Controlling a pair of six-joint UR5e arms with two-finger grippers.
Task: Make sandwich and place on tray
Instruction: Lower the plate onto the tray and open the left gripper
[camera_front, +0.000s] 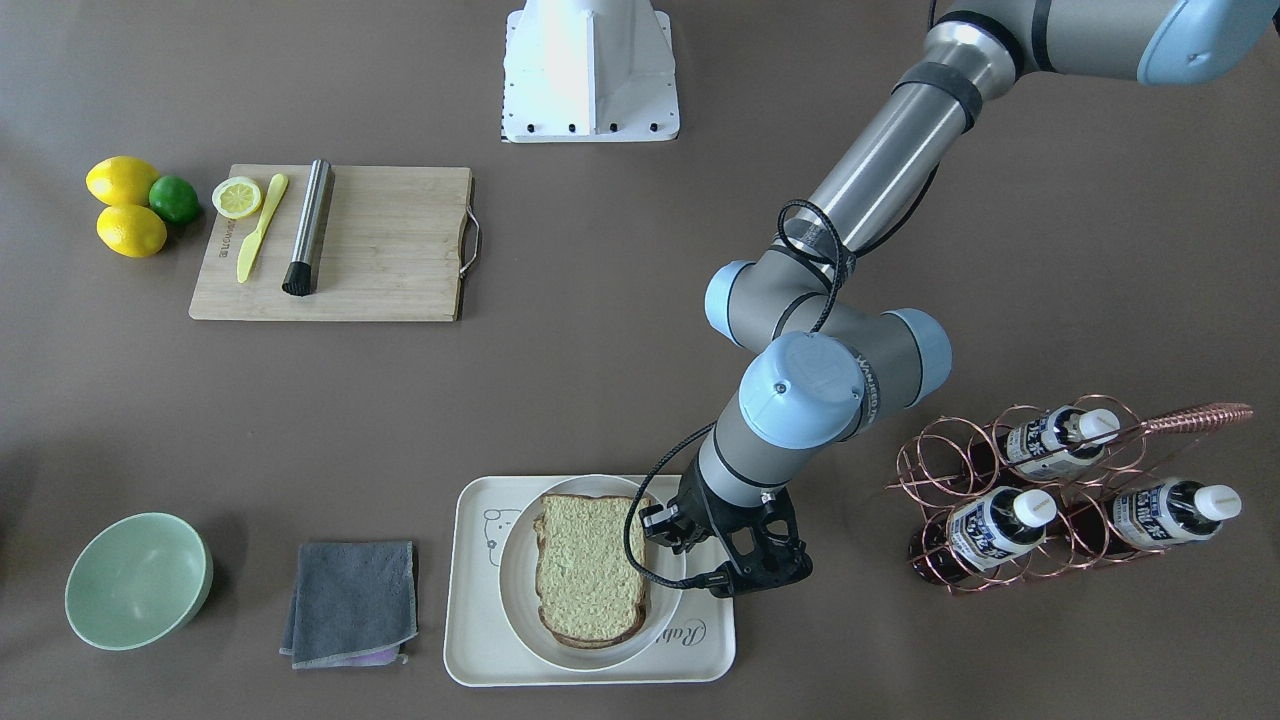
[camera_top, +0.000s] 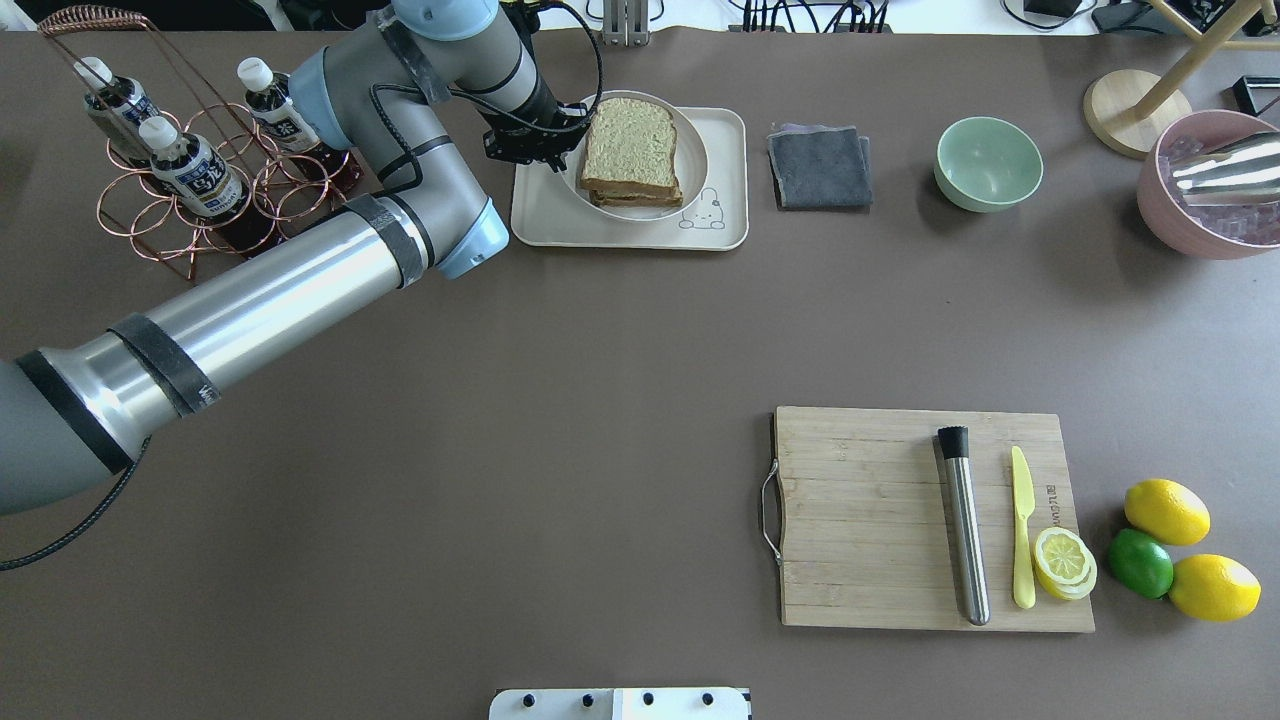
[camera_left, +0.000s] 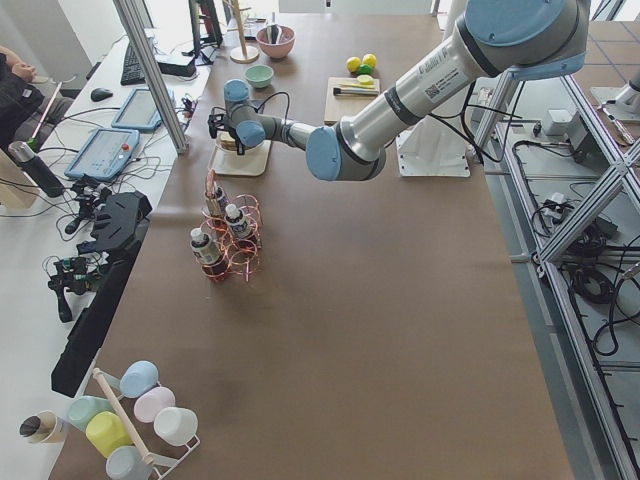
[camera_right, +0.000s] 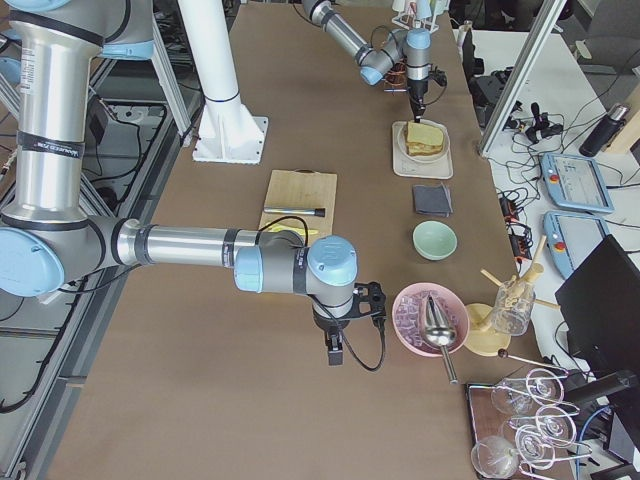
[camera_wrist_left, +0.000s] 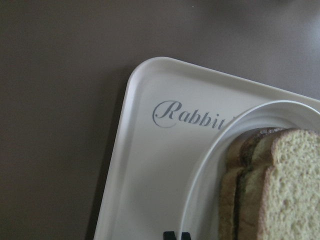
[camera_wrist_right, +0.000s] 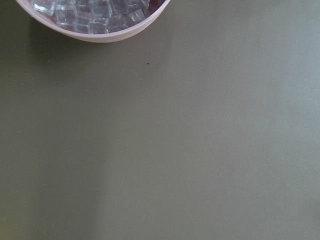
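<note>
Just beside tray (camera_front: 478, 610), grey cloth (camera_front: 352, 600); left gripper (camera_front: 662, 528) seemingly at plate (camera_front: 512, 585) rim.

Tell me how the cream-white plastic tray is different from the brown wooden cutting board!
The cream-white plastic tray is pale with rounded corners; the brown wooden cutting board has squarer corners and a metal handle. The tray carries a white round plate with a bread sandwich; the board carries a lemon half, a yellow knife and a steel rod. Both are flat rectangles on the brown table.
</note>
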